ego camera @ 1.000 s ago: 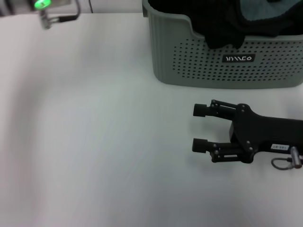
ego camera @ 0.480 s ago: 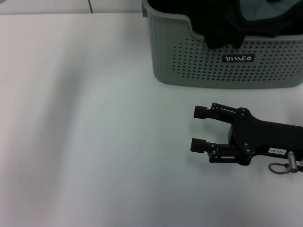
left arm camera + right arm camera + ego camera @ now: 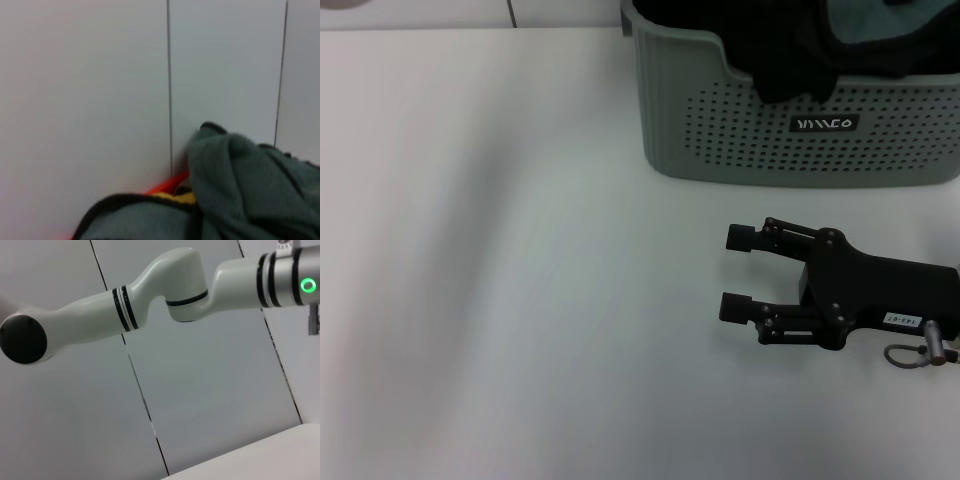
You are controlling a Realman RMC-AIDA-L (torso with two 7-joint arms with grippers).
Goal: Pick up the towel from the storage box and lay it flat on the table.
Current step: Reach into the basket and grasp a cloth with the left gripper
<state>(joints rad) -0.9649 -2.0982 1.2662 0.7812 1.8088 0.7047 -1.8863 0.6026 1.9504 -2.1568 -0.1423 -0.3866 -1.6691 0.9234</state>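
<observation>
Storage box (image 3: 800, 130): at 1 o'clock on the table (image 3: 520, 280); black label (image 3: 824, 124), white lettering unreadable.
Towel (image 3: 250, 190): dark cloth heaped inside.
Right end effector (image 3: 738, 270): 4 o'clock, fingers apart, empty.
Left end effector: unseen.

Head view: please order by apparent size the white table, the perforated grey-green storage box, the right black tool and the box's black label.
1. White table
2. Grey-green storage box, partly cropped
3. Right black tool, open, nearer the camera
4. Black label
</observation>
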